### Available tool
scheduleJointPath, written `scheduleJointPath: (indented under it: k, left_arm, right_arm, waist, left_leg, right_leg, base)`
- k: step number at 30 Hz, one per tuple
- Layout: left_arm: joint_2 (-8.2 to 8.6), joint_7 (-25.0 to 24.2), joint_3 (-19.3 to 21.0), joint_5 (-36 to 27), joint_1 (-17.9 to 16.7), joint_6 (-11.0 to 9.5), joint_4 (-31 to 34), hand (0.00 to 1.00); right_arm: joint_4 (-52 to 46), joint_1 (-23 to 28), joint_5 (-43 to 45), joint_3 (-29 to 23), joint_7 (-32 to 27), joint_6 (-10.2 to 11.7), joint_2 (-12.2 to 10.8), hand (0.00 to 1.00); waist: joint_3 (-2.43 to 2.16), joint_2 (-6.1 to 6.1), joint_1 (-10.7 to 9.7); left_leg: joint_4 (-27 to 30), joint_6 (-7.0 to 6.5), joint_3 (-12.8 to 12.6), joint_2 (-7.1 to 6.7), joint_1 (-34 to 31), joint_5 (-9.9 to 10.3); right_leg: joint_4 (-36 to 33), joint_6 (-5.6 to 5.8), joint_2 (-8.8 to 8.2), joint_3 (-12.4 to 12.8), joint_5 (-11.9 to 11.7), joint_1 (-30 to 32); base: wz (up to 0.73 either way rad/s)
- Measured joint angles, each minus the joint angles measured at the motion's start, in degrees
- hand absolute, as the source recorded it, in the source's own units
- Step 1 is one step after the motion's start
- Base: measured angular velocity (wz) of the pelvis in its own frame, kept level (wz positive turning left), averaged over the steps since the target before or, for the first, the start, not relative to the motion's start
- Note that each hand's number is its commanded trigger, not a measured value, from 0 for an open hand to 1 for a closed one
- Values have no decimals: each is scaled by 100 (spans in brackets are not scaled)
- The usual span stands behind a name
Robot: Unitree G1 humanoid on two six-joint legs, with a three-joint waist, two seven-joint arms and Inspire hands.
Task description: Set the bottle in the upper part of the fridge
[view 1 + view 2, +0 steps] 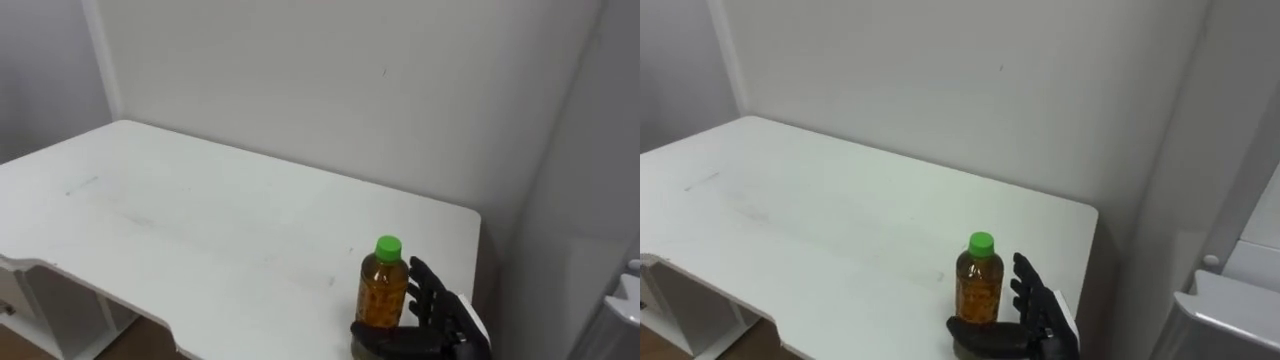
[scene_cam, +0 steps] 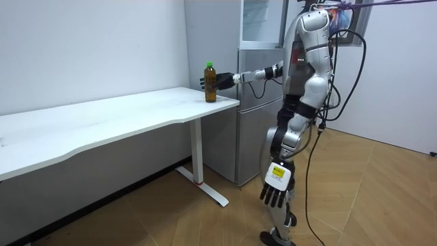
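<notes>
The fingers [image 1: 1028, 291] of the robot's right hand [image 1: 1042, 322] stand slightly spread and gently curved just off the right-hand side of a bottle [image 1: 978, 287], while the thumb lies curled across the front of the bottle's base, so the hand frames the lower part from two sides. The bottle is clear plastic, filled with an amber-orange content, and closed with a green cap [image 1: 981, 241]. It stands upright on a white bench [image 1: 840, 220], close to the bench's near right corner and near the front edge. Nothing else lies on the bench top around it, and nothing stands between the hand and the bottle. A plain white wall [image 1: 940, 80] rises directly behind the bench. Just past the bench's right end stands a tall grey fridge [image 2: 257, 123]; its pale edge shows at the right of the eye views. In the room view the robot stands upright on a wooden floor [image 2: 369, 198] in front of the fridge, at the end of the bench, with its right arm stretched out nearly level at chest height towards the bottle. Its left hand [image 2: 276, 185] hangs low beside its leg, fingers loose and pointing down, well apart from the bench and holding nothing.
</notes>
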State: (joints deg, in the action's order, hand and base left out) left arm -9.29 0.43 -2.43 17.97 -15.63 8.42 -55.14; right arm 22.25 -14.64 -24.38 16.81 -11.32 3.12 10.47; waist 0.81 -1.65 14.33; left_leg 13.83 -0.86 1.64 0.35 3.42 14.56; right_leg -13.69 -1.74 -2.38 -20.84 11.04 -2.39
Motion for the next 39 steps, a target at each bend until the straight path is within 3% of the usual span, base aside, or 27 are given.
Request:
scheduleJointPath:
  k: [7,17,26,27,28,33,35,39]
  left_arm:
    - [19,6,-3,-34,-208,10,-7,0]
    - [-82,-23,4,-268,-349,-5,-22,0]
    - [-86,-111,107,-274,-406,-23,-22,0]
    - [-87,-112,121,-274,-406,-25,-21,0]
    - [-87,-117,133,-273,-414,-27,-15,0]
    - [-81,-124,300,-272,-449,-47,-12,0]
    - [-82,-107,336,-272,-561,-46,-10,0]
    - [-81,-103,340,-272,-684,-42,-10,0]
  right_arm:
    - [438,-95,26,1,51,-13,-2,0]
    - [1031,-272,-3,5,17,-12,31,0]
    - [1142,-261,-6,6,19,-9,78,0]
    - [1145,-259,-6,6,24,-9,89,67]
    - [1153,-258,4,5,26,-9,109,100]
    - [1164,-254,-49,-2,8,-5,255,100]
    - [1274,-254,-126,-3,-33,8,334,100]
    - [1317,-249,-241,-3,-60,8,381,100]
  waist:
    - [-24,-33,163]
    - [13,-67,177]
    - [16,-57,172]
    - [16,-53,174]
    - [20,-39,173]
    - [-2,-20,187]
    - [-43,3,191]
    - [-65,44,188]
  left_leg:
    - [8,-33,31,-15,31,-27]
    - [2,-37,167,-41,90,-29]
    - [69,-39,230,-101,108,-29]
    - [69,-39,230,-101,108,-29]
    - [69,-40,230,-101,108,-29]
    - [85,-42,263,-105,10,-27]
    - [106,-42,263,-105,13,-27]
    - [122,-43,263,-103,20,-28]
  right_leg:
    - [-30,37,-66,-91,17,-77]
    - [18,67,-84,-209,37,-237]
    - [21,101,-125,-300,65,-315]
    - [21,102,-127,-302,65,-316]
    - [20,102,-129,-302,65,-317]
    - [-4,107,-149,-368,69,-253]
    - [-15,107,-151,-378,69,-258]
    - [-18,107,-150,-377,69,-259]
  base:
    - [7]
    - [8]
    - [6]
    - [4]
    - [5]
    - [6]
    - [0]
    - [0]
